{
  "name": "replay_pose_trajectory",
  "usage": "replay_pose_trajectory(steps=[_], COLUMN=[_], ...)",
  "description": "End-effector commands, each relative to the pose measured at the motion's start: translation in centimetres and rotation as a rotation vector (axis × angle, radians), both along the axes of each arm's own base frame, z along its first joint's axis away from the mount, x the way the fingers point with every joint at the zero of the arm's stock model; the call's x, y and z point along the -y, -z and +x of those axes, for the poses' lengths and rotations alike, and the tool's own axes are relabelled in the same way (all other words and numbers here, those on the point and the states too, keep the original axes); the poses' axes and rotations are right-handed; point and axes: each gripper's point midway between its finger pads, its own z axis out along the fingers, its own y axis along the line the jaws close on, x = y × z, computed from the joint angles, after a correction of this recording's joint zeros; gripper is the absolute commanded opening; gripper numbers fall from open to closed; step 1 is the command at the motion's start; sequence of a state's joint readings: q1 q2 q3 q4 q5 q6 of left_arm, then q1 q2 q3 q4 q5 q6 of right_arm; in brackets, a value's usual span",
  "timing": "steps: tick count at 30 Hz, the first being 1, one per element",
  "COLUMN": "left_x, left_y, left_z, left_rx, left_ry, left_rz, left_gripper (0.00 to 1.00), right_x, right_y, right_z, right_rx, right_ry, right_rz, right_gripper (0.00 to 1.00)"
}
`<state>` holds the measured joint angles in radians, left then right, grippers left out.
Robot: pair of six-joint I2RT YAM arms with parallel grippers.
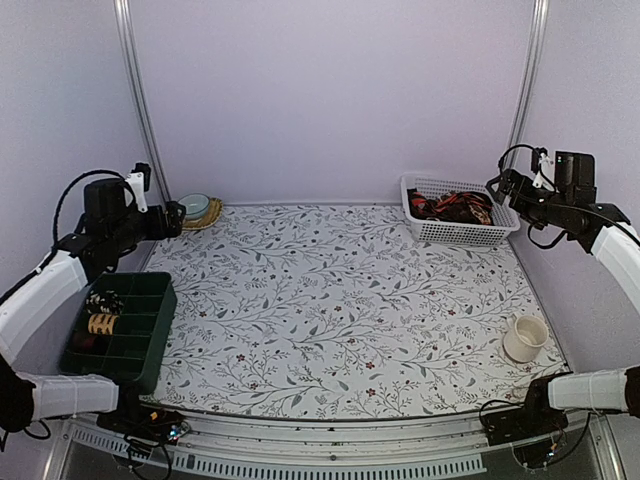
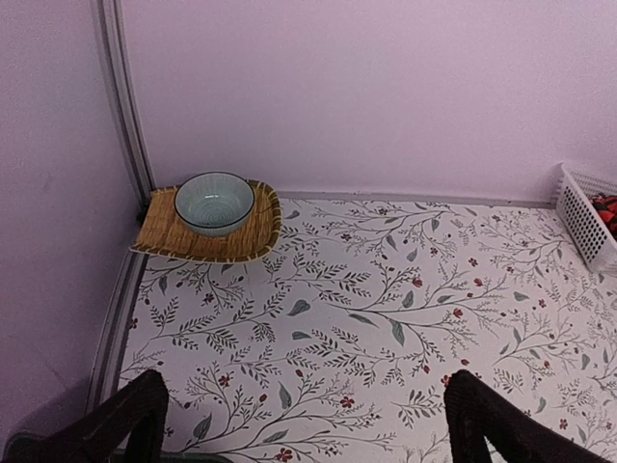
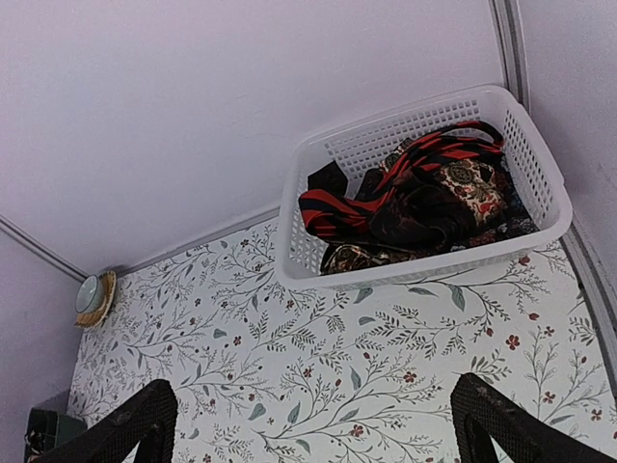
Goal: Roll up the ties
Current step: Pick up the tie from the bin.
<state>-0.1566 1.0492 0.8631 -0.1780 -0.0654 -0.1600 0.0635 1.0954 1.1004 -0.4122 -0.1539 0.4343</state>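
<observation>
- Jaws on both arms spread wide, holding nothing.
- A few rolled ties point(image 1: 103, 323) sit in the green tray point(image 1: 150, 345), desk's point(image 1: 340, 300) left.
- Loose ties point(image 3: 405, 198) heaped in the white basket point(image 3: 424, 265), far right; most rolling looks undone.

Tangled fabric ties point(image 1: 452, 207) fill the white mesh basket point(image 1: 466, 237). Left of it: pale bowl point(image 1: 194, 205) on woven mat point(image 1: 213, 216). Before it: cream mug point(image 1: 524, 338). Front-left: green divided tray point(image 1: 150, 352), perhaps 2 coiled ties point(image 1: 103, 323).

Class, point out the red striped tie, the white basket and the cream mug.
red striped tie point(image 3: 337, 210), right wrist view, its striped left fold.
white basket point(image 3: 434, 262), right wrist view, its near rim.
cream mug point(image 1: 524, 338), top external view, its body.
</observation>
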Motion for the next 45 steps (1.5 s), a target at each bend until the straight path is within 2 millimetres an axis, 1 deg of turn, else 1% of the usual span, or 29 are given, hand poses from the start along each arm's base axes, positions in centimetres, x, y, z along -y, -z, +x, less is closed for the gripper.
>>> replay_pose_trajectory(steps=[1,3,6,8,11,12,13,14,16,17,23,26,27,30,34,37,40,45], left_x=[-1.7,-2.4,-2.7,-2.8,-2.7,-2.7,-2.7,-2.8,-3.0,-3.2,-3.4,-3.7,-3.7,-4.0,-4.2,-4.4,-4.4,-4.5], left_y=[-0.6,-0.5,-0.3,0.0,0.4,0.5,0.5,0.5,0.6,0.6,1.0,1.1,1.1,1.2,1.4,1.5,1.6,1.8], left_z=[-0.5,-0.5,-0.4,-0.3,-0.1,-0.1,0.0,0.0,0.0,0.0,0.1,0.1,0.1,0.1,0.1,0.1,0.1,0.2], left_rx=[0.048,0.049,0.042,0.034,0.021,0.019,0.019,0.018,0.018,0.019,0.014,0.011,0.011,0.009,0.006,0.004,0.001,-0.005], left_ry=[-0.075,-0.103,-0.111,-0.112,-0.105,-0.104,-0.105,-0.106,-0.113,-0.117,-0.122,-0.133,-0.136,-0.145,-0.153,-0.16,-0.162,-0.166], left_rz=[-0.004,-0.014,-0.029,-0.039,-0.051,-0.053,-0.054,-0.053,-0.056,-0.058,-0.061,-0.058,-0.057,-0.053,-0.047,-0.043,-0.042,-0.04], left_gripper=[1.0,1.0,1.0,1.0,1.0,1.0,1.0,1.0,1.0,1.0,1.0,1.0,1.0,1.0,1.0,1.0,1.0,1.0], right_x=[-0.1,-0.5,-2.3,-2.9,-3.4,-3.5,-3.5,-3.4,-3.5,-3.7,-4.7,-5.5,-5.5,-5.6,-5.2,-4.9,-4.7,-4.8], right_y=[0.0,0.1,-0.5,-1.0,-0.3,0.3,1.5,1.5,3.0,4.4,8.3,9.6,9.4,10.4,11.6,12.5,13.5,15.1], right_z=[0.8,1.4,2.4,3.6,6.3,7.3,8.2,9.4,11.2,12.3,17.4,19.8,20.6,22.4,24.3,25.2,25.8,26.0], right_rx=[-0.006,0.011,0.063,0.077,0.043,0.025,-0.002,-0.004,-0.04,-0.069,-0.133,-0.148,-0.14,-0.143,-0.154,-0.158,-0.165,-0.193], right_ry=[-0.003,-0.024,-0.122,-0.148,-0.154,-0.152,-0.145,-0.133,-0.117,-0.105,-0.036,-0.025,-0.014,0.022,0.07,0.096,0.111,0.113], right_rz=[0.001,0.009,0.042,0.058,0.087,0.093,0.1,0.104,0.116,0.123,0.1,0.085,0.083,0.077,0.066,0.053,0.044,0.058], right_gripper=[1.0,1.0,1.0,1.0,1.0,1.0,1.0,1.0,1.0,1.0,1.0,1.0,1.0,1.0,0.99,0.98,0.97,0.97])
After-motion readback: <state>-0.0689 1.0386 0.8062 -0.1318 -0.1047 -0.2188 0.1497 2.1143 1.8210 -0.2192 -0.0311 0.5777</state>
